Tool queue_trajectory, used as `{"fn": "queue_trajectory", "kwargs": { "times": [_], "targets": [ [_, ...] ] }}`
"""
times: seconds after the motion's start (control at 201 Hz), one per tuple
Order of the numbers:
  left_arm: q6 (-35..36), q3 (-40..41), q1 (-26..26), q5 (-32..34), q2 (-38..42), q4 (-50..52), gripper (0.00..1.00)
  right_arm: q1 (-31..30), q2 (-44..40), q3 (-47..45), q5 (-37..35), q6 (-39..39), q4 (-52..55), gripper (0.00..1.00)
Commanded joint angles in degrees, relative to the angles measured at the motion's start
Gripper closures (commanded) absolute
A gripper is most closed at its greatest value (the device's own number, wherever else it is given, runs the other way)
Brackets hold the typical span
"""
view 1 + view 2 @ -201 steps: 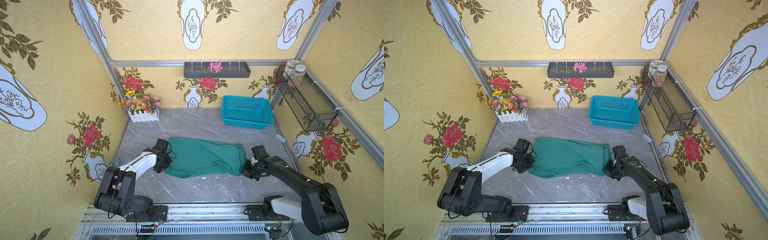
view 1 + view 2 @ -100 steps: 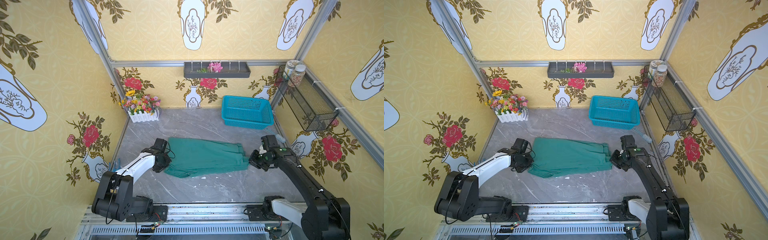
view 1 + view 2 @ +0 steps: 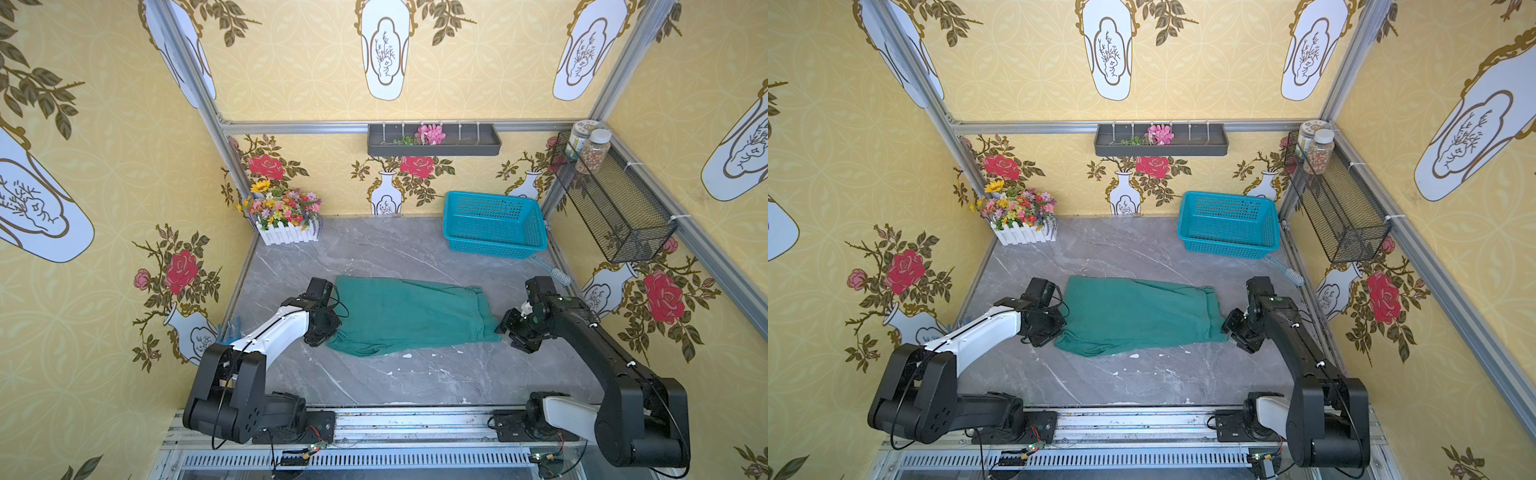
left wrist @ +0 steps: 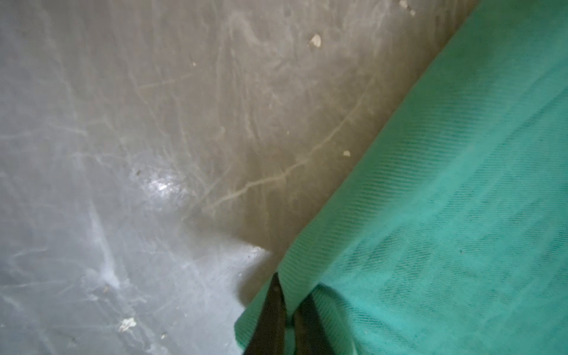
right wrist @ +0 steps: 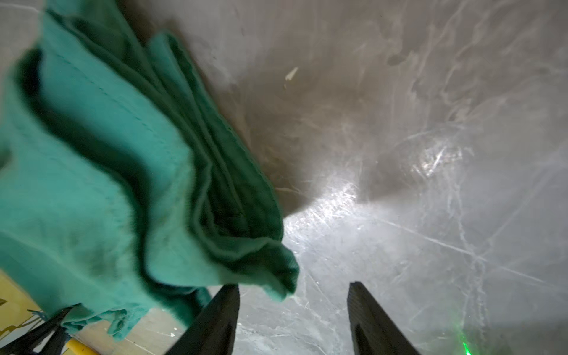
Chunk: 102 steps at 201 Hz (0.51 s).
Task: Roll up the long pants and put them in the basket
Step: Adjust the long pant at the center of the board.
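- The long pants [image 3: 409,316] are dark teal-green all over, plain, with no print. Close up, in the left wrist view, a fine diagonal weave shows.
- The table [image 3: 374,378] is grey, with a marble pattern of pale veins and a few small white flecks.
- The basket [image 3: 494,246] is turquoise-blue, with mesh walls.
- The walls [image 3: 291,70] are yellow with faint circles, white vases outlined in gold, red roses and dark olive leaves.
- The flower box [image 3: 286,235] is a white fence; its flowers are yellow, red, pink and purple.
- The wall tray [image 3: 432,149] is dark grey and the wire rack [image 3: 615,208] is black.
- The left arm [image 3: 278,328] is white and black; the right arm [image 3: 602,347] is mostly black.
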<state>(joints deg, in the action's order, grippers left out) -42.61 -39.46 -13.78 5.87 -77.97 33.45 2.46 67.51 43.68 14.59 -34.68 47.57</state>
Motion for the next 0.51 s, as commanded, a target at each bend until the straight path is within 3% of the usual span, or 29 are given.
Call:
{"fn": "queue_trajectory", "kwargs": {
  "times": [0.0, 0.085, 0.239, 0.503],
  "targets": [
    [0.5, 0.1, 0.2, 1.3, 0.0, 1.2, 1.0, -0.1, -2.4, 5.7, -5.7, 0.1, -0.2, 0.35],
    [0.6, 0.2, 0.2, 1.1, -0.1, 1.0, 1.0, -1.4, 0.6, 8.3, -3.1, 1.3, -3.5, 0.37],
    [0.8, 0.1, 0.2, 0.8, -0.6, 0.7, 1.0, -7.8, 13.6, 13.2, 1.3, 4.2, -10.0, 0.44],
    [0.8, 0.2, 0.2, 0.1, -0.4, 0.4, 1.0, -8.4, 25.9, 15.6, 5.9, 5.7, -17.1, 0.58]
  ]
}}
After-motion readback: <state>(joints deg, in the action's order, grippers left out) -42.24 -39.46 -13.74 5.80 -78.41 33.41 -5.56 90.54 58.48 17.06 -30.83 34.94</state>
